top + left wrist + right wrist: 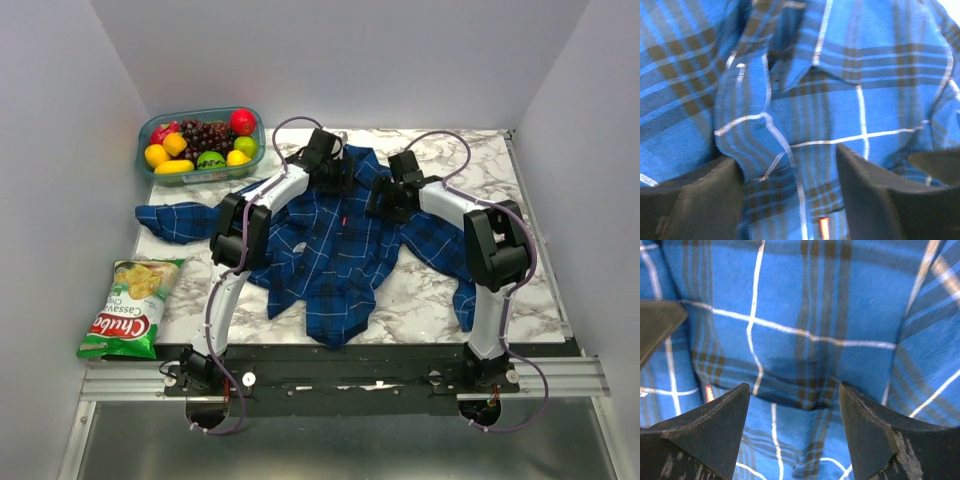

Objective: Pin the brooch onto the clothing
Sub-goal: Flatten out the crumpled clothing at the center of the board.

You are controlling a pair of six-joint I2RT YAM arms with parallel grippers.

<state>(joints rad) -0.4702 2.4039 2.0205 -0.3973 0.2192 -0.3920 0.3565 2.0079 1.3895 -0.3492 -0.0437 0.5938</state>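
The clothing point(335, 245), a blue plaid shirt with thin white lines, lies spread on the marble table point(430, 295). A tiny salmon-red spot, a sewn-on label tab, shows on the shirt's chest between the two arms. It appears as a red sliver point(824, 227) low in the left wrist view and as another point(709, 392) beside the left finger in the right wrist view. My left gripper point(335, 172) point(790, 160) hovers open over the collar area. My right gripper point(392, 195) point(794, 390) is open just above a fold, with only fabric below it.
A clear tub of fruit point(203, 143) stands at the back left. A green chips bag point(130, 305) lies at the table's front left edge. White walls enclose the table on three sides. A dark finger tip point(657, 322) intrudes at the right wrist view's left edge.
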